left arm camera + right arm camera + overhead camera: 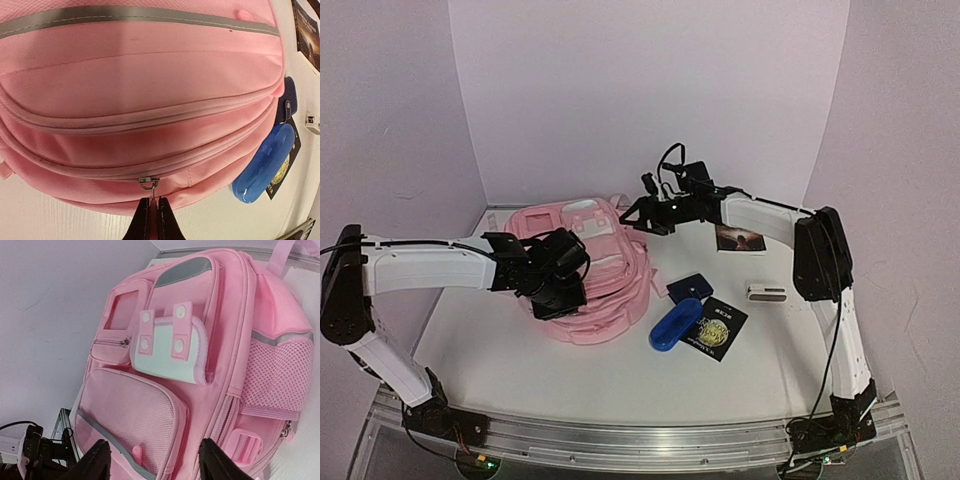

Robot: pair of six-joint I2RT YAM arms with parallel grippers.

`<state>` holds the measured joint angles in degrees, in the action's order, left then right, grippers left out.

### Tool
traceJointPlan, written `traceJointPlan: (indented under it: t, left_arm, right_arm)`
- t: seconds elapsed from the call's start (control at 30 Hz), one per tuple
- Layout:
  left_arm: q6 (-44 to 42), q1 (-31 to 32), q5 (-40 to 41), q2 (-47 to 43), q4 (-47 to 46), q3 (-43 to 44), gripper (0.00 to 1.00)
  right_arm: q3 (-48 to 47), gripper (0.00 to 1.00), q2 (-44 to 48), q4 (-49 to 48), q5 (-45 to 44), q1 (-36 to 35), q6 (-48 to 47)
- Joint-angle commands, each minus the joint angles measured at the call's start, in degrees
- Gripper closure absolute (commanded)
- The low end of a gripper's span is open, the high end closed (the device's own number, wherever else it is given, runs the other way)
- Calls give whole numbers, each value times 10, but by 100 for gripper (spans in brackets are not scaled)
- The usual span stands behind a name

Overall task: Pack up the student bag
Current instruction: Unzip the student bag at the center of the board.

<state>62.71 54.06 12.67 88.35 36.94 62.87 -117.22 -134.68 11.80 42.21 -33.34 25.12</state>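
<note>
Jaws of the left gripper [153, 210] were pinched shut on the metal zipper pull [150, 185] at the near edge of the student bag [140, 100]. The right gripper [156, 460] hung above, spread wide, empty. The bag lay front-up on the table [570, 380], left of centre. Soft pink fabric and mesh pocket [277, 372] suggested a light, floppy load, best taken by pulls.

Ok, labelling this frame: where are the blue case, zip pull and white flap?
blue case [676, 323]: top view, lid middle.
zip pull [151, 187]: left wrist view, upper end.
white flap [167, 359]: right wrist view, centre.
</note>
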Motion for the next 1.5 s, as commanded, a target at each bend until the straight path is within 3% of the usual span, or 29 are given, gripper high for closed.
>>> traceJointPlan:
  t: [0.0, 0.13, 0.3, 0.7, 0.8, 1.1, 1.23, 1.47]
  left_arm:
    - [-76, 5, -30, 10, -99, 44, 100]
    - [-93, 3, -30, 6, -120, 47, 100]
    - [-117, -1, -38, -4, -145, 46, 100]
    - [-146, 0, -95, -35, -231, 7, 100]
    - [-147, 0, -104, -46, -245, -8, 100]
    - [-138, 2, -99, -73, -233, -38, 100]
    - [-120, 2, -62, -94, -182, -45, 100]
    - [-57, -6, 42, -104, -2, -26, 100]
  right_arm:
    - [93, 32, 104, -18, 30, -11, 3]
    - [198, 30, 181, -2, 0, -10, -19]
    - [278, 30, 212, -3, 30, -16, 15]
    - [248, 32, 134, -31, 76, -80, 71]
    - [230, 43, 116, -31, 54, -81, 76]
    - [229, 99, 112, -25, -5, -66, 78]
    - [245, 100, 127, -23, -16, -47, 74]
    - [276, 100, 162, -17, -45, -28, 48]
